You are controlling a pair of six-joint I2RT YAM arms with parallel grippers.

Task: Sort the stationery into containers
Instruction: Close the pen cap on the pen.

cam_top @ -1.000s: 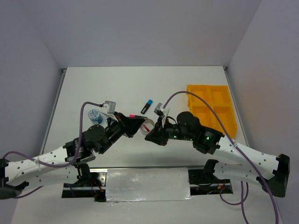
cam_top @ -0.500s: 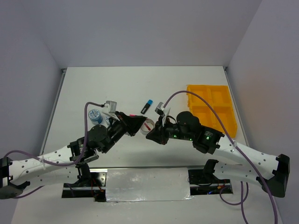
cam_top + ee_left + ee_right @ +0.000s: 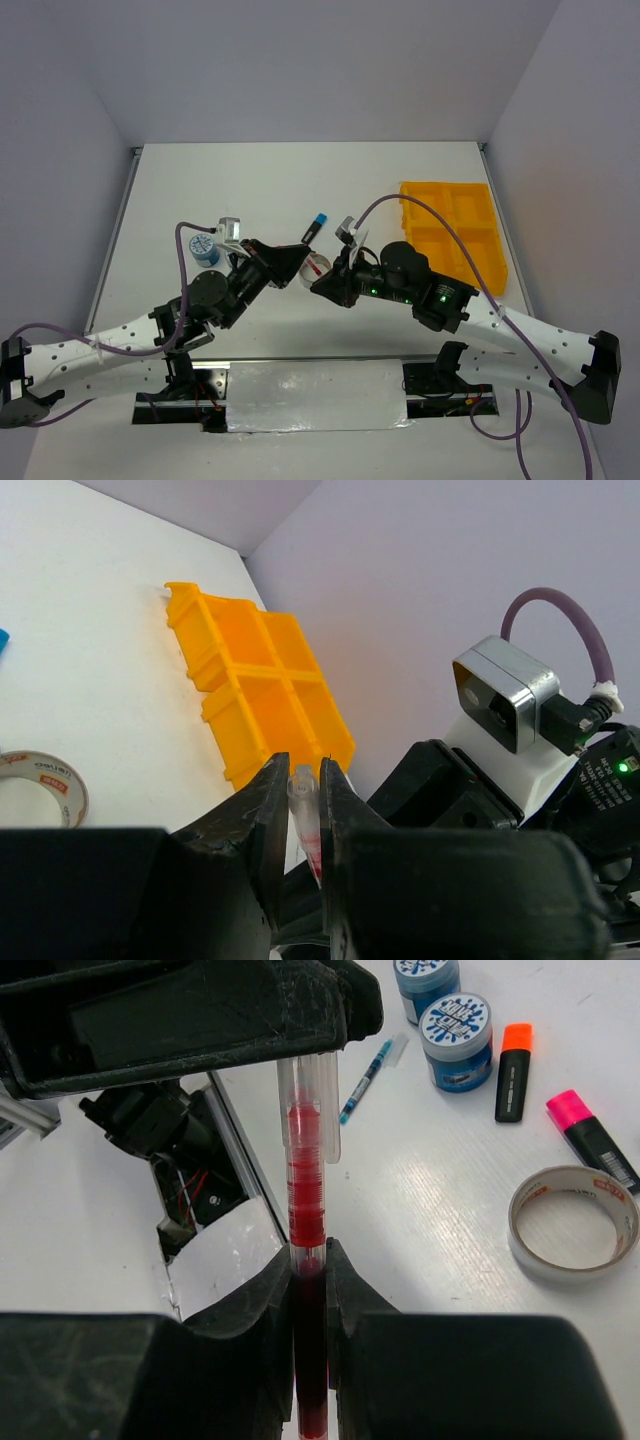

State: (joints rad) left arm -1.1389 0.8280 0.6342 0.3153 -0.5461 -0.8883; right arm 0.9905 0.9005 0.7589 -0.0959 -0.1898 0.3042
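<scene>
Inventory, largest item first; positions given from the yellow tray

1. Table: white, flat; carries everything below.
2. Yellow tray: rectangular, four square compartments; sits at the table's right side.
3. Left gripper: raised above the table, left of the tray; jaws pinched on the clear cap end of the red pen.
4. Right gripper: between the left gripper and the tray, facing it; jaws pressed onto the red-filled barrel of the same pen.
5. Tape ring: silvery, lying flat on the table left of the tray, beneath the two grippers.
6. Blue-white jars: two, upright, just beside each other; the items farthest left of the tray.
7. Markers, black-bodied: orange-capped marker and pink-capped marker, farther from the tray than the ring, nearer than the jars; blue-capped marker, left of the tray's far compartments.
8. Red pen: off the table, spanning both grippers, left of the tray.
9. Blue pen: thin, flat on the table just beside the jars
</scene>
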